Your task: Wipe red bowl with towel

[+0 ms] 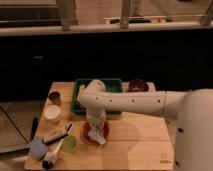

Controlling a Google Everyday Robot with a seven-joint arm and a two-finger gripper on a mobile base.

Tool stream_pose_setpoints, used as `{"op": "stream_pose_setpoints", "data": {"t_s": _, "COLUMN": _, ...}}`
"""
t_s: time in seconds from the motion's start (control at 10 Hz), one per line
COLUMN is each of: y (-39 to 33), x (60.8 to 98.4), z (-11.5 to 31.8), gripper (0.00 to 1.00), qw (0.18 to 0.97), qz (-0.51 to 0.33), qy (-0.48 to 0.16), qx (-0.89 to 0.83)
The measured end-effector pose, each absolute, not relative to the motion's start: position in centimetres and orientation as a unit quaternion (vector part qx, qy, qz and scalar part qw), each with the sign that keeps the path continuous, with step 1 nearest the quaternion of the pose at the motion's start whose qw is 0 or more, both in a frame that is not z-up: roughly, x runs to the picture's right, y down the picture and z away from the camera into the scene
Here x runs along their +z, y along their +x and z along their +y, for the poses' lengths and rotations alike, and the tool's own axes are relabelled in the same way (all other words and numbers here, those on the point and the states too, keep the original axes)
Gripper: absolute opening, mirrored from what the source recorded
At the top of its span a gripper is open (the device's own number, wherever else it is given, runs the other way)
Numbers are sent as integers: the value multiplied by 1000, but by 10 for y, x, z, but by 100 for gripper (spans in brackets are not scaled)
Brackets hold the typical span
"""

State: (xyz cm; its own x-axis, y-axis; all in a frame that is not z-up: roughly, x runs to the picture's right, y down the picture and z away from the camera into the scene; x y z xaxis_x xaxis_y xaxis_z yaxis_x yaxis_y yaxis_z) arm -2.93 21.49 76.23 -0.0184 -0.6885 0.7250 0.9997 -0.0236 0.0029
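We see the gripper (95, 126) clenched on the towel (98, 136), pressing it into the red bowl (86, 136) at the front centre of the table (135, 145); we judge that too much sideways drag could slide the bowl against the green cup (69, 144).

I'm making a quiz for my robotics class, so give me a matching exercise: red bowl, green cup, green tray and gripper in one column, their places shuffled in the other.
1 red bowl
2 green cup
3 green tray
4 gripper

A back of the table, behind the arm
B pointing down into the red bowl, shut on the towel
C front left, next to the red bowl
D front centre, with the towel in it

Pairs: 1-D, 2-C, 3-A, 4-B
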Motion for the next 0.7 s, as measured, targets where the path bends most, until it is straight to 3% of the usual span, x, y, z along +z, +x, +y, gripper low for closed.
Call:
{"op": "stream_pose_setpoints", "data": {"t_s": 0.3, "y": 3, "x": 769, "z": 221, "gripper": 0, "qw": 657, "qz": -264, "qy": -302, "qx": -638}}
{"op": "stream_pose_setpoints", "data": {"t_s": 0.7, "y": 6, "x": 785, "z": 196, "gripper": 0, "qw": 671, "qz": -235, "qy": -300, "qx": -636}}
